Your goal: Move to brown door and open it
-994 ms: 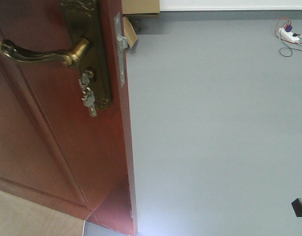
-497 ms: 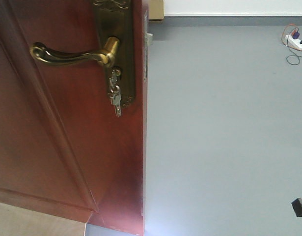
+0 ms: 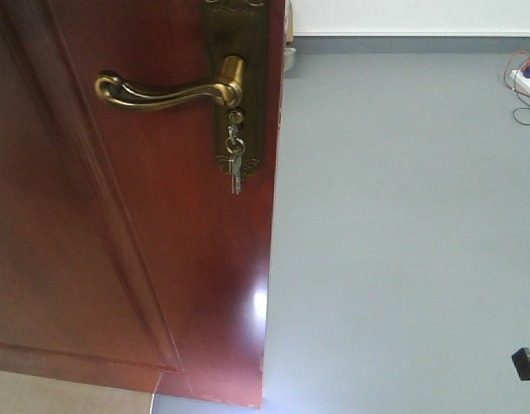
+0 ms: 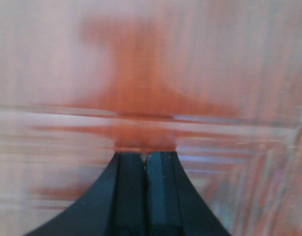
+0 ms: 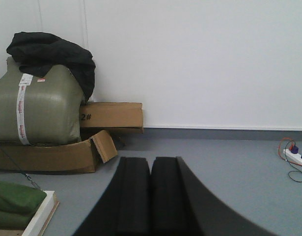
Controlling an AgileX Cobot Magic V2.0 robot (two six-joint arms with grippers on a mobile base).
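The brown door (image 3: 127, 224) fills the left, keys (image 3: 234, 159) hanging below its handle (image 3: 170, 89); the left gripper (image 4: 146, 160) and right gripper (image 5: 151, 167) are both closed, empty.

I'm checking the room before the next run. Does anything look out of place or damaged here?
Keys hang from the lock of the brown door. By the far wall, a flattened cardboard box sags with a torn flap under a green bag, and a power strip lies loose on the floor.
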